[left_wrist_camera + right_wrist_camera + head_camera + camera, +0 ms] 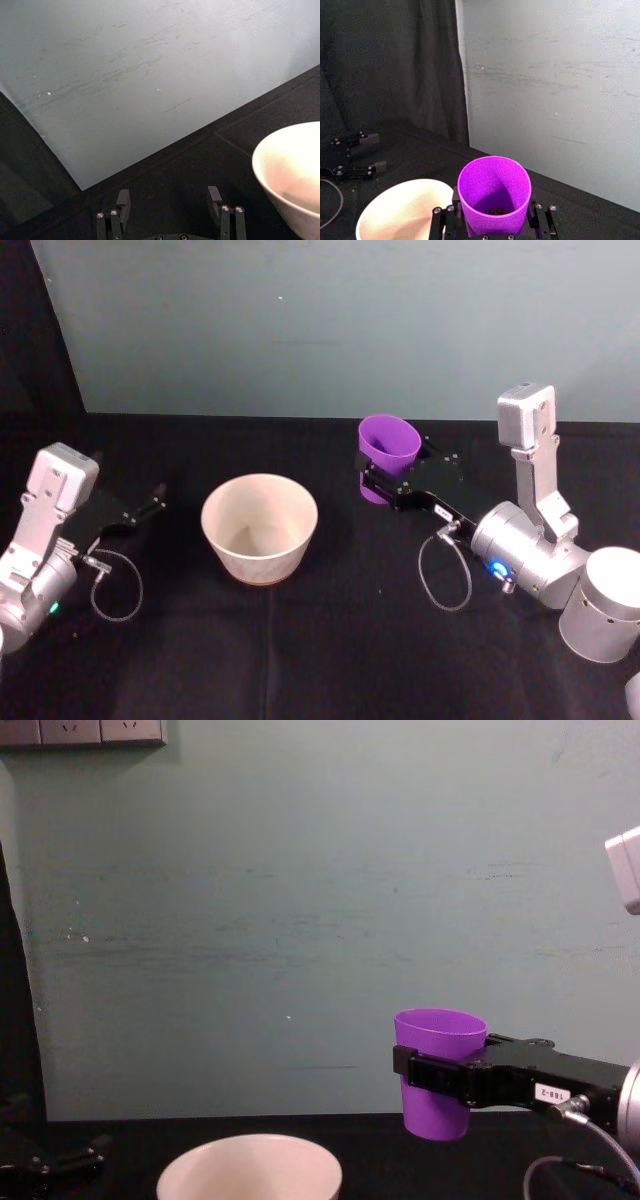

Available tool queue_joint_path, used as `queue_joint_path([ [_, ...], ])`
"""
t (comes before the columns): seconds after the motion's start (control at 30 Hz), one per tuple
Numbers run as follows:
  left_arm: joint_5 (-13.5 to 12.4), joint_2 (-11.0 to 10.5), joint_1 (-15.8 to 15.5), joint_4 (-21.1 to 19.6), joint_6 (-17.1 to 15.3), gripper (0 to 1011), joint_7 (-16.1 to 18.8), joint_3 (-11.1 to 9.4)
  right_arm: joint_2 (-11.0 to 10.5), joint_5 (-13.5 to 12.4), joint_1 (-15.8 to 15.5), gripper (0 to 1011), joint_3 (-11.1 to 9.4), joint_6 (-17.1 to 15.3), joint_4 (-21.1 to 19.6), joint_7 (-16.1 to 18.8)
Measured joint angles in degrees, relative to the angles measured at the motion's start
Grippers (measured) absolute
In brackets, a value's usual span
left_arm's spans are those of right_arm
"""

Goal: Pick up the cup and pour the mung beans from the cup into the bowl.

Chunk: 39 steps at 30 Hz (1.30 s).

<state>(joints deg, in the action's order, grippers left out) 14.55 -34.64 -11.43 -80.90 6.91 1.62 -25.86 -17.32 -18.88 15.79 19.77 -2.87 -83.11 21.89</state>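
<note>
The bowl (258,558) is empty. The right claw (392,470) holds the cup (388,443) raised, nearly upright, beans (494,211) inside; pouring remains. The left claw (152,497) rests wide, aside.

right gripper (381,479) clasping cup (391,441), bowl (260,530) nearby

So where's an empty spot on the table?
The table in front of the bowl is bare, also the strip between bowl and wall. It's tight between the bowl and the left hand, and by the right hand holding the cup.
</note>
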Motion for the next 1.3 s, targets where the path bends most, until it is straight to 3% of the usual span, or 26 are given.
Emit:
queue_joint_path([
  [1.3, 0.00, 0.00, -0.01, 0.00, 0.00, 1011, 0.00, 0.00, 0.00, 0.00, 0.00, 723, 0.00, 0.00, 0.00, 0.01],
])
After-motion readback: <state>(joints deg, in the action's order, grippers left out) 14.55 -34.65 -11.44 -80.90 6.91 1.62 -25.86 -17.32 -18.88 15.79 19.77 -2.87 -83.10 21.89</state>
